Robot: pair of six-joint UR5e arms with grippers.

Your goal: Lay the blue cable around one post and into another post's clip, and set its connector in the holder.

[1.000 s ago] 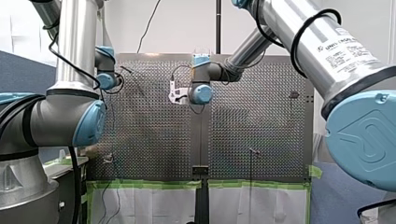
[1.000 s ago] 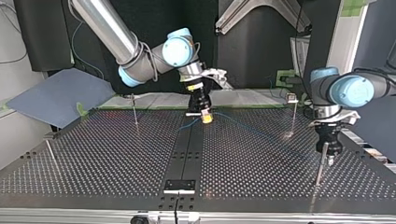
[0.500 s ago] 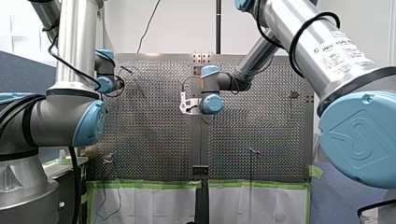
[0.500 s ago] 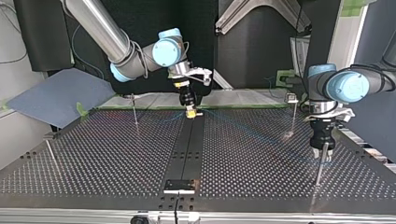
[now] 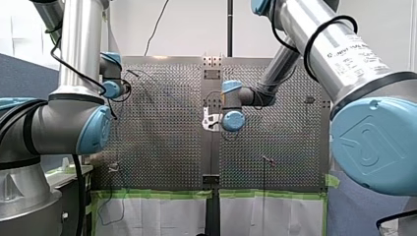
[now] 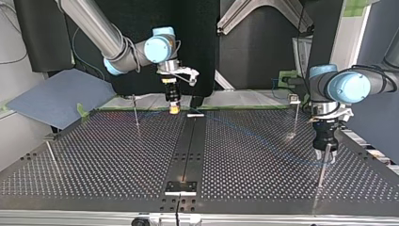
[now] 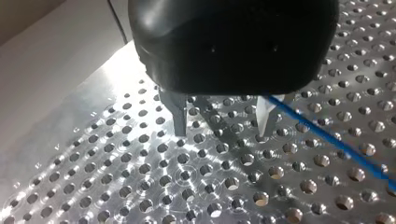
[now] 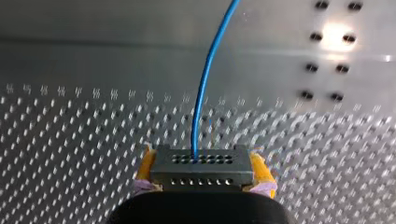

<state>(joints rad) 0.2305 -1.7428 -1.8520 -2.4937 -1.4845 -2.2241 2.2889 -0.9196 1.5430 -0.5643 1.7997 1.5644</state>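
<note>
Nearby, upright post [image 6: 135, 113], blue cable [image 8: 201, 93], possibly slack

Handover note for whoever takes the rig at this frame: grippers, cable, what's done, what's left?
Right gripper: shut on connector, held above the table.
Left gripper: open, low by a post; cable passes beside one finger, ungripped.
Done: connector in hand.
Left: no cable shows around a post or in a clip; route both, then seat the connector.

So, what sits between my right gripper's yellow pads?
The black connector, with the blue cable running out of it; the right wrist view shows this.
</note>
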